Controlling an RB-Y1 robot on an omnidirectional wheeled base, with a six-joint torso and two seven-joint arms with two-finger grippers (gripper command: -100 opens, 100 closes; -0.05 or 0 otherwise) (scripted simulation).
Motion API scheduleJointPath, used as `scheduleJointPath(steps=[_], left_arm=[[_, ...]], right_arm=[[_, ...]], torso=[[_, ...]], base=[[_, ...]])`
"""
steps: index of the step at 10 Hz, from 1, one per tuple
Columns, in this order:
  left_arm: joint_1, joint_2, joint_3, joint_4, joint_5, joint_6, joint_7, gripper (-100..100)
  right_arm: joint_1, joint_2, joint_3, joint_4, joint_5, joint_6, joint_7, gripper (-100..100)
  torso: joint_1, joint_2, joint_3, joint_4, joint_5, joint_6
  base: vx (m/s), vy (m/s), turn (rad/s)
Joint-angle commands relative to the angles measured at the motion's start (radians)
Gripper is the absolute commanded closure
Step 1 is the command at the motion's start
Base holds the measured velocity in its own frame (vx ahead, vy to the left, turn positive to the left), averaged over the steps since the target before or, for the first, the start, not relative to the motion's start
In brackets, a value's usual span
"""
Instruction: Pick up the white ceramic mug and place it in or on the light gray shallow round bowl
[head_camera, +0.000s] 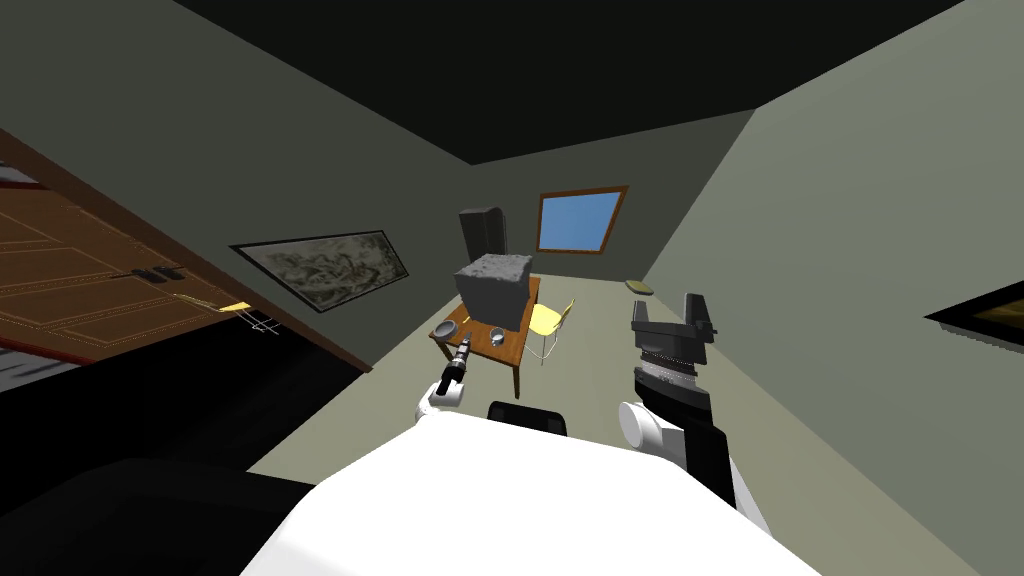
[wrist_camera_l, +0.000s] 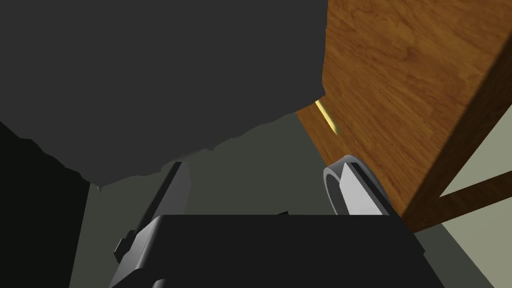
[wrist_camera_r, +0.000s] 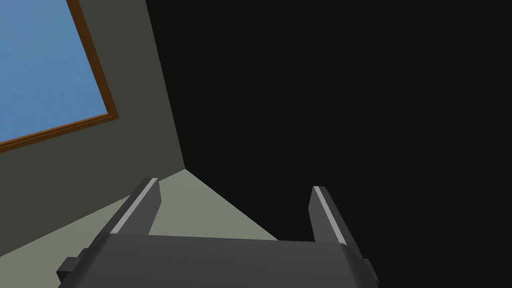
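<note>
A small wooden table (head_camera: 512, 352) stands ahead in the head view. On its near end sit a grey shallow bowl (head_camera: 446, 330) at the left corner and a pale mug (head_camera: 497, 335) to its right. My left gripper (head_camera: 463, 346) reaches over that near end between the two, open (wrist_camera_l: 265, 185) and empty. A grey round rim (wrist_camera_l: 331, 181) shows just behind one fingertip at the tabletop's (wrist_camera_l: 400, 75) edge; I cannot tell whether it is the mug or the bowl. My right gripper (head_camera: 697, 305) is raised at the right, away from the table, open (wrist_camera_r: 232, 200) and empty.
A big grey block (head_camera: 493, 285) fills the table's far part and looms over the left hand (wrist_camera_l: 175, 75). A yellow chair (head_camera: 550, 320) stands right of the table. A dark cabinet (head_camera: 483, 232) is behind it, and a brown door (head_camera: 80, 280) is far left.
</note>
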Motion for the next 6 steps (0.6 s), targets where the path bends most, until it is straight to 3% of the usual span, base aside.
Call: scheduleJointPath(steps=[1, 6], left_arm=[[-0.001, -0.012, 0.002, 0.032, 0.005, 0.014, 0.013, -100], [-0.013, -0.081, 0.009, 0.124, 0.015, 0.026, 0.033, -100]], right_arm=[[0.000, 0.000, 0.000, 0.000, 0.000, 0.000, 0.000, 0], [0.000, 0.000, 0.000, 0.000, 0.000, 0.000, 0.000, 0]], torso=[[0.000, 0.000, 0.000, 0.000, 0.000, 0.000], [0.003, 0.002, 0.001, 0.000, 0.000, 0.000]], base=[[0.091, -0.047, -0.051], [0.066, -0.035, -0.033]])
